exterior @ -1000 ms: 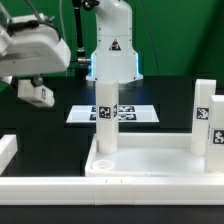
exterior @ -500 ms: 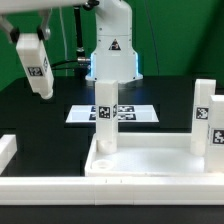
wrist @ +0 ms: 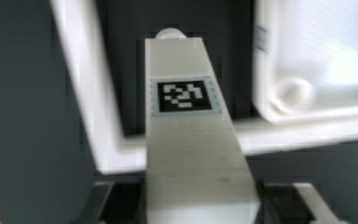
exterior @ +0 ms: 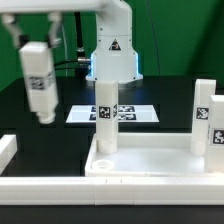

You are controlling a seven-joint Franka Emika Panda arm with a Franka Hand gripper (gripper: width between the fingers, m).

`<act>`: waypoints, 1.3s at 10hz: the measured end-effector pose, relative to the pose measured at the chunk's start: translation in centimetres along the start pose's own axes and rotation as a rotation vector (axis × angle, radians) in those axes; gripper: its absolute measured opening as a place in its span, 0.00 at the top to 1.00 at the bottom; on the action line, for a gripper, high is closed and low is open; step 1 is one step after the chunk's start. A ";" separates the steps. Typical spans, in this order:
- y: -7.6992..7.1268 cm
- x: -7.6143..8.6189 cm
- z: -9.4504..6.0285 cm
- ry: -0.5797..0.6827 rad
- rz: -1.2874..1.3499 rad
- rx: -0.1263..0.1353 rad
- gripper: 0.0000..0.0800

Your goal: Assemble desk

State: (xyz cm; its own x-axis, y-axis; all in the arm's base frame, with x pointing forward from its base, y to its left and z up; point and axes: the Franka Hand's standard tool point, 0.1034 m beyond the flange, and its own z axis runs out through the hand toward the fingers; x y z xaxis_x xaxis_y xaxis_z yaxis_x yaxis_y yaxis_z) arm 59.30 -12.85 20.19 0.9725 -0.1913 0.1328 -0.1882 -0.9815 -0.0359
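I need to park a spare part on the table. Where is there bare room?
Bare black table lies between the marker board and the tabletop, and toward the exterior view's right. Crowded: the exterior view's left, where the gripper holds a leg.

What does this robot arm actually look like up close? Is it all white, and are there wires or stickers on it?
Mostly white. The arm's base is a smooth, rounded white column bearing a black triangular warning sticker, with a bluish glow low on its side. A thin dark cable hangs beside it. The gripper looks dark where the wrist view catches its blurred fingers.
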 end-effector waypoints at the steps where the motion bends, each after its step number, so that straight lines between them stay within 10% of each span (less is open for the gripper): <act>1: -1.5 1.2 -1.3 0.062 -0.010 0.003 0.63; 3: -4.4 2.2 -3.2 0.198 0.064 0.043 0.63; 7: -4.2 1.8 -2.6 0.183 0.062 0.041 0.63; 10: -5.6 1.0 0.6 0.135 0.107 0.114 0.63; 13: -6.4 0.8 3.0 0.124 0.112 0.068 0.63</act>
State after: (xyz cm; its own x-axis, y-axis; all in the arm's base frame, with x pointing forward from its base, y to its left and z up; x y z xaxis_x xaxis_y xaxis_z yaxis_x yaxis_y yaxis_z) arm 61.71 -6.68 17.52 0.9207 -0.3033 0.2455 -0.2806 -0.9518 -0.1236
